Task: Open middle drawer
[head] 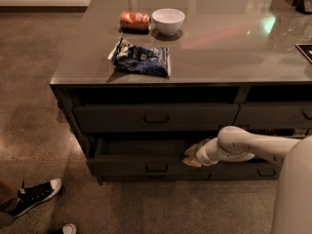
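The middle drawer [131, 165] is a wide dark grey drawer with a low front and a small centre pull [157, 167]. It stands partly pulled out from the cabinet, and its shallow tray shows as a dark gap behind the front. My gripper [193, 155] is at the right part of this drawer, at the front's top edge and reaching into the tray. The white arm [243, 145] comes in from the right. The wide top drawer [156, 117] above it sits closed.
On the grey counter top [219, 52] lie a blue snack bag [142, 57], an orange-red packet [134, 19] and a white bowl [168, 21]. Narrower drawers [273, 116] are at the right. A person's sneakers [36, 195] are on the floor at the lower left.
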You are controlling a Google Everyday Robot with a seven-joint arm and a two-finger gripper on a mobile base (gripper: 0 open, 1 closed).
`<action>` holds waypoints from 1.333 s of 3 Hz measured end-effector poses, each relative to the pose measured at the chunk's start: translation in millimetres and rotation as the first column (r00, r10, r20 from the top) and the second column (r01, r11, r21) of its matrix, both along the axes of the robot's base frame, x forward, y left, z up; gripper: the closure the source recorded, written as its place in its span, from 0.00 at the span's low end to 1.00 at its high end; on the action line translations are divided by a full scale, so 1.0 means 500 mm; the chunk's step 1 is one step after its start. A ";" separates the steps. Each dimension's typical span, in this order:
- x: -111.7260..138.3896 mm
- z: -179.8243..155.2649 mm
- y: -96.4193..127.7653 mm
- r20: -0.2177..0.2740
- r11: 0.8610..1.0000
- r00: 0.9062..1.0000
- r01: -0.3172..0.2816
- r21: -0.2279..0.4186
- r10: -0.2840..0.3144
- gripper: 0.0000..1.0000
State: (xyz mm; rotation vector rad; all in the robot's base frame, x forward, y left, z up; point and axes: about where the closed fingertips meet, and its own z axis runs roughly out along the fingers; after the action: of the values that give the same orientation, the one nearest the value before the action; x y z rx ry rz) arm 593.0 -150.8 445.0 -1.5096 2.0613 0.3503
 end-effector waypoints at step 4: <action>-0.077 -0.055 -0.022 -0.086 0.999 0.996 -0.022 -0.039 0.019 0.00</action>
State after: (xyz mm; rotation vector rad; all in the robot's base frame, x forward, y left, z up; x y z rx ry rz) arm 554.4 -161.7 417.6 -1.5658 2.1323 0.3899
